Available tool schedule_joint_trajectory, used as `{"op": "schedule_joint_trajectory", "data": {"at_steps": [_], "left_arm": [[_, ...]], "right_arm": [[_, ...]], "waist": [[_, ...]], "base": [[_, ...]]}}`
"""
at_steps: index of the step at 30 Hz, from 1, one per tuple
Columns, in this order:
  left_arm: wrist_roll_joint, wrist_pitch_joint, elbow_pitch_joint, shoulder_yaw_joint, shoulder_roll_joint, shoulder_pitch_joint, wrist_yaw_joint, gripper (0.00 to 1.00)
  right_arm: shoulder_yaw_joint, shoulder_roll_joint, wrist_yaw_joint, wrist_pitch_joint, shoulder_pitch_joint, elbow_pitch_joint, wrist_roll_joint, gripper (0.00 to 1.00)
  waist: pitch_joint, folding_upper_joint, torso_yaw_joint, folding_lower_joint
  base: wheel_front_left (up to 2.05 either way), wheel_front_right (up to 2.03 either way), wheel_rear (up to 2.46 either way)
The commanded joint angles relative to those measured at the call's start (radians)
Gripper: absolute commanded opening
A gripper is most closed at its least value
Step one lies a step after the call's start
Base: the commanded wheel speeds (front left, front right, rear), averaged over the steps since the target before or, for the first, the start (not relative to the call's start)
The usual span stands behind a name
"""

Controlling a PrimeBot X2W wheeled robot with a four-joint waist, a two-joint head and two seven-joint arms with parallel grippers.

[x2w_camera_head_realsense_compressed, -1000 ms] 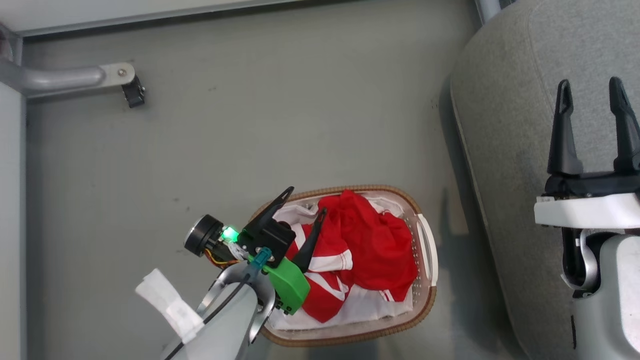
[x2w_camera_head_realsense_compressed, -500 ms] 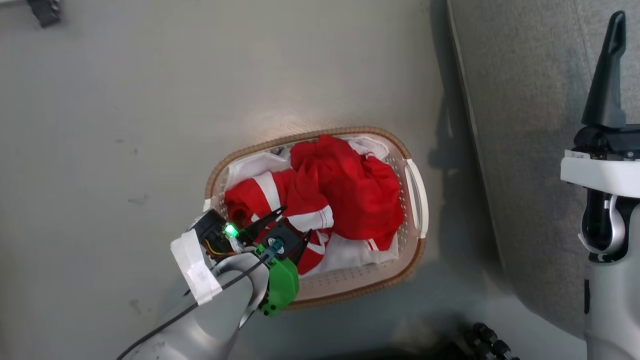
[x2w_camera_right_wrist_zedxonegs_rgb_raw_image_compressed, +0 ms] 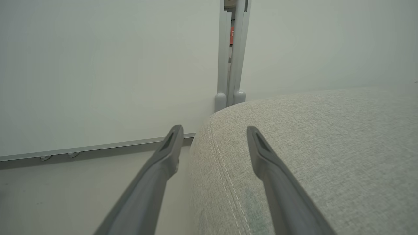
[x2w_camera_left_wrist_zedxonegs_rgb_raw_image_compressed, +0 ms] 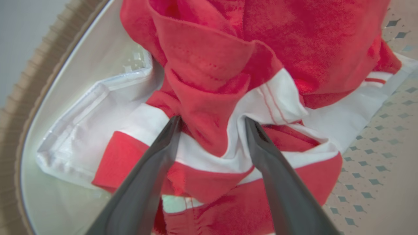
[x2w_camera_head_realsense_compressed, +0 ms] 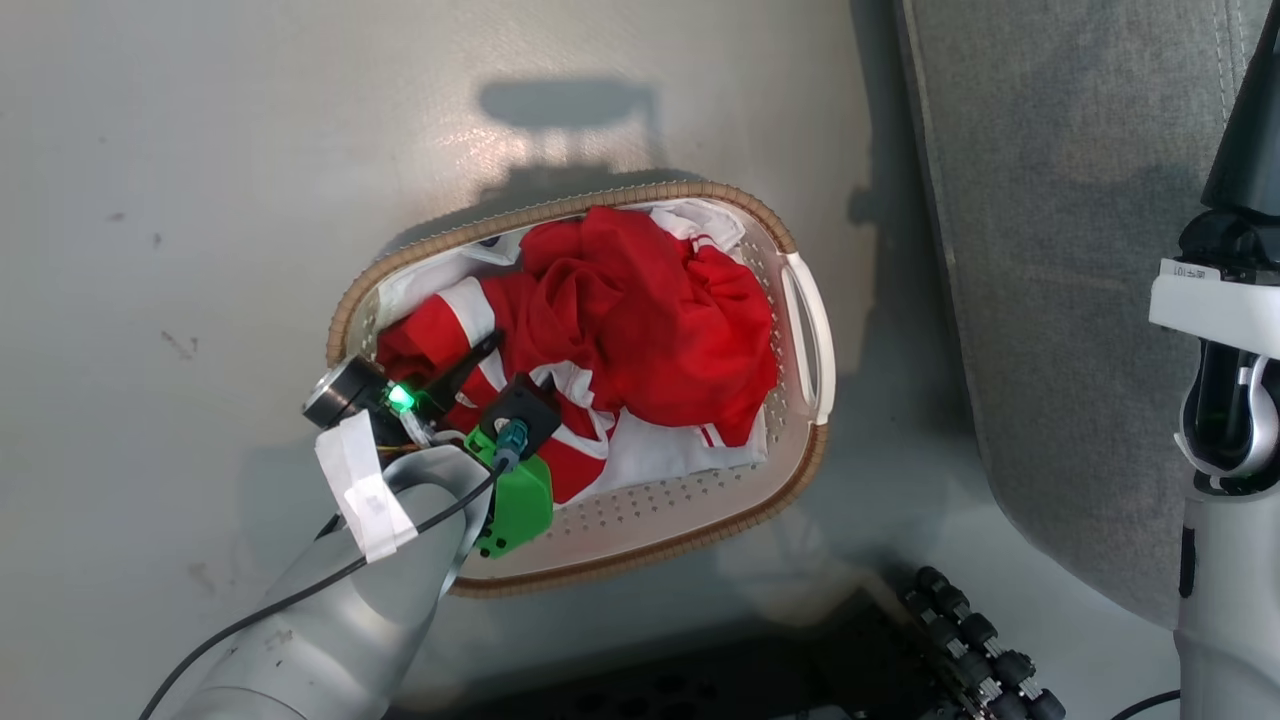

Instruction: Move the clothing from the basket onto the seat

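Left wrist view: left tool (x2w_camera_left_wrist_zedxonegs_rgb_raw_image_compressed: 213,120) stands wide, straddling a clothing (x2w_camera_left_wrist_zedxonegs_rgb_raw_image_compressed: 294,39) fold, gripping nothing. Fabric judged soft, light; pinch that bunched fold. Right tool (x2w_camera_right_wrist_zedxonegs_rgb_raw_image_compressed: 214,128) wide, empty.

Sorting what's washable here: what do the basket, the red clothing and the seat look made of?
Basket: seemingly moulded white plastic, glossy, punched with holes; brown woven-look rim. Clothing: soft matte fabric, probably knit, creased, stitched white trim. Seat: grey woven upholstery, matte, showing weave and seam stitching.
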Motion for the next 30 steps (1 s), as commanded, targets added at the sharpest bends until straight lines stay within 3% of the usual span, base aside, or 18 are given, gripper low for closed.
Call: {"op": "schedule_joint_trajectory", "data": {"at_steps": [1,3,7,8,10,20,30], "left_arm": [[-0.008,-0.001,-0.007,0.009,0.013,-0.018,0.016,1.0],[-0.01,-0.001,-0.014,0.014,0.017,-0.023,0.031,1.0],[-0.022,-0.001,-0.008,0.021,0.014,-0.019,0.011,1.0],[-0.025,-0.001,-0.004,0.022,0.012,-0.02,0.006,0.59],[-0.032,-0.001,-0.001,0.025,0.007,-0.024,-0.003,0.01],[-0.08,-0.001,-0.127,0.075,0.029,0.057,-0.031,0.0],[-0.065,-0.001,-0.35,0.116,0.069,0.183,-0.046,0.0]], "right_arm": [[0.0,-0.002,0.0,-0.003,-0.017,-0.001,0.009,1.0],[0.004,-0.002,0.0,-0.003,-0.02,0.001,0.013,1.0],[0.012,-0.002,0.0,-0.003,-0.023,0.003,0.019,1.0],[0.013,-0.002,0.0,-0.003,-0.023,0.004,0.019,1.0],[0.015,-0.002,0.0,-0.003,-0.023,0.007,0.017,1.0],[0.016,-0.002,0.0,-0.003,0.008,0.03,0.001,1.0],[0.002,-0.002,0.0,-0.003,0.062,0.061,-0.045,1.0]], "waist": [[0.02,0.0,-0.01,-0.0002],[0.025,0.0,-0.01,-0.0002],[0.028,0.0,-0.01,-0.0002],[0.028,0.0,-0.011,-0.0002],[0.026,0.0,-0.01,-0.0002],[-0.044,0.0,0.016,-0.0002],[-0.226,0.0,0.083,-0.0002]], "base": [[0.0,0.0,0.0],[0.0,0.0,0.0],[0.0,0.0,0.0],[0.0,0.0,0.0],[0.0,0.0,0.0],[0.0,0.0,0.0],[0.0,0.0,0.0]]}}
